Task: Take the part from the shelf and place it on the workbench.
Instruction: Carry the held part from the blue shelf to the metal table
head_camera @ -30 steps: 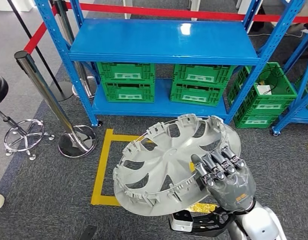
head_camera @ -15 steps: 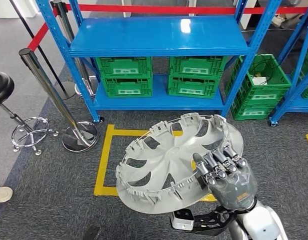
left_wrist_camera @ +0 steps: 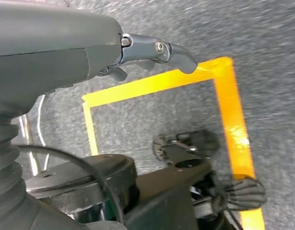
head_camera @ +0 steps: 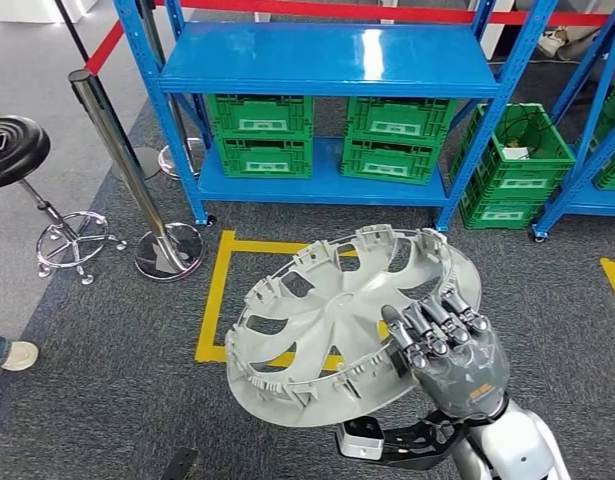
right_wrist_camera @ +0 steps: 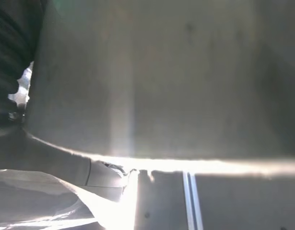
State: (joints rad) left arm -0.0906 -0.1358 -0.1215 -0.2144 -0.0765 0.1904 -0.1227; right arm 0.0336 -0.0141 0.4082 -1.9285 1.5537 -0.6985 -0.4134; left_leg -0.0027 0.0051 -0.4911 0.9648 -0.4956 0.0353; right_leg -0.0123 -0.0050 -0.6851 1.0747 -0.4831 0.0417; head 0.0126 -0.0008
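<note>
Gripping the hubcap (head_camera: pixel 334 325) at its rim, the right hand (head_camera: pixel 447 350) carries a seemingly light, stiff, awkwardly broad part; left hand (left_wrist_camera: pixel 59 52) fingers visible.

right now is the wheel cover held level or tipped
Tipped. The wheel cover slants, its far rim higher than its near rim, hollow side up, with the right hand gripping its right edge.

The wheel cover (head_camera: pixel 349 325) is held tilted above the carpet floor (head_camera: pixel 123 400), gripped at its right rim by the right hand (head_camera: pixel 449 350). Below it lies a taped square (head_camera: pixel 213 300) on the floor. Behind stands the shelf rack (head_camera: pixel 327 60), with four crates (head_camera: pixel 262 135) on its lower shelf. A further crate (head_camera: pixel 527 165) sits right of the rack; a barrier post (head_camera: pixel 127 165) and stool (head_camera: pixel 17 150) stand left.
</note>
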